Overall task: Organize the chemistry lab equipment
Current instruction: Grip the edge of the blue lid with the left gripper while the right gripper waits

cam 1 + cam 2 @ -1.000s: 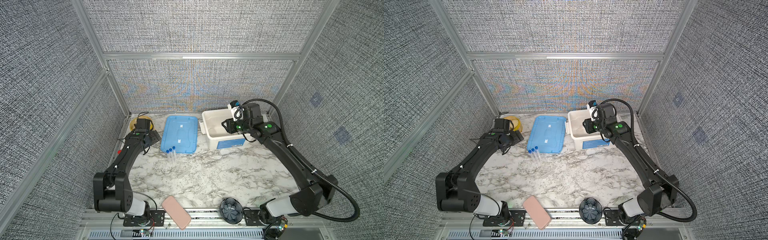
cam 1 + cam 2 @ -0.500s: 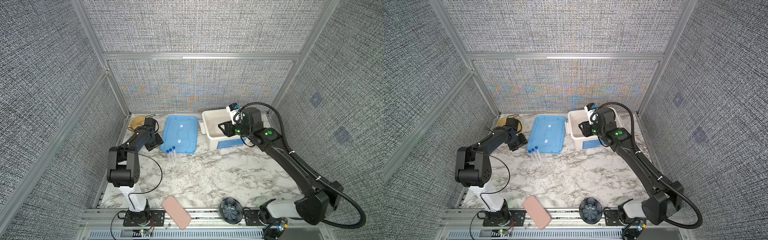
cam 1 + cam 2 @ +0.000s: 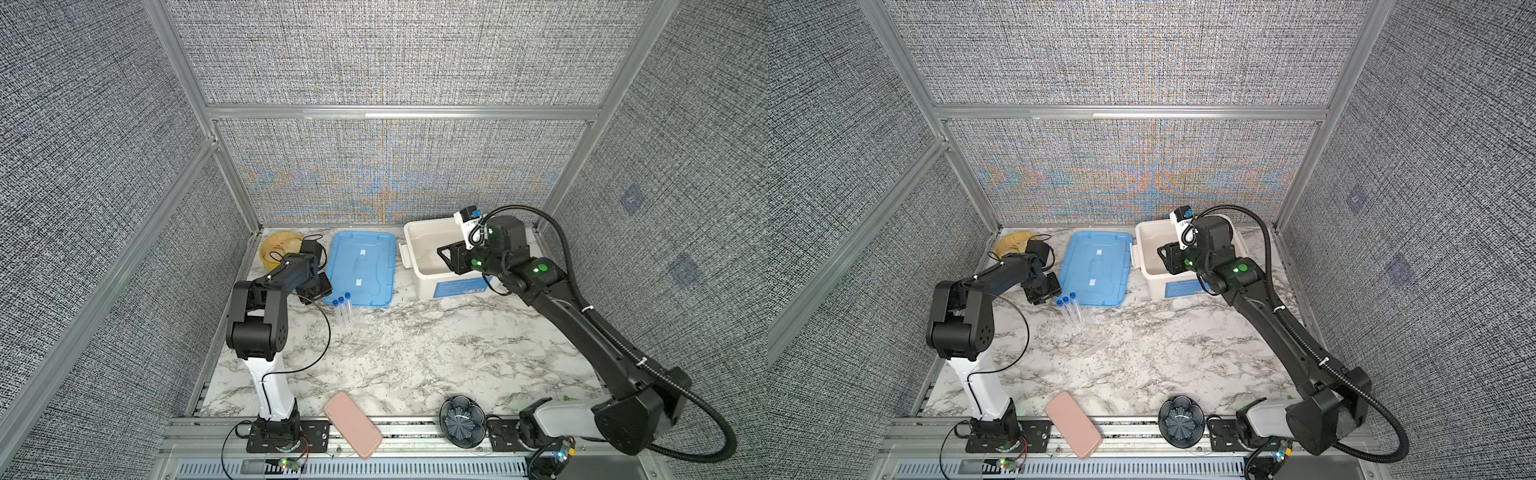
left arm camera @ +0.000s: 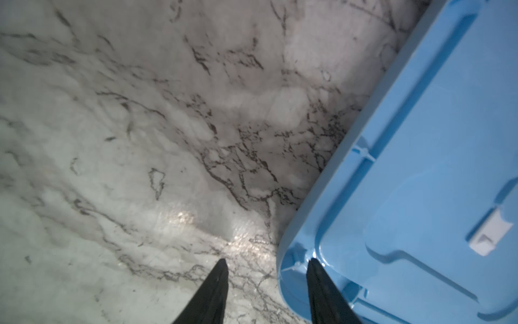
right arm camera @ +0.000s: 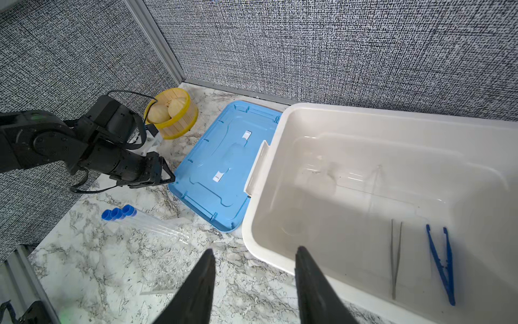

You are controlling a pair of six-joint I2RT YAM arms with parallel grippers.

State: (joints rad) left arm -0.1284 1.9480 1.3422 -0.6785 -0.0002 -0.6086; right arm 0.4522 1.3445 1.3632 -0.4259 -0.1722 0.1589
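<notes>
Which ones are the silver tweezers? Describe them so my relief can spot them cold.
Find the white bin at the back of the marble table, right beside the blue lid. Two pairs of tweezers lie apart on its floor. The silver tweezers are the thin grey metal pair nearer the lid; the dark blue tweezers beside them are thicker.

The left gripper (image 4: 266,261), jaws apart, over marble tabletop (image 4: 140,126); one fingertip (image 4: 316,276) — seemingly — at a corner of the blue lid (image 4: 420,168)

Three tubes (image 5: 145,224), two tweezers (image 5: 448,286), and one each: lid (image 5: 221,157), bin (image 5: 364,126), basket (image 5: 179,123), bowl (image 3: 462,420).
</notes>
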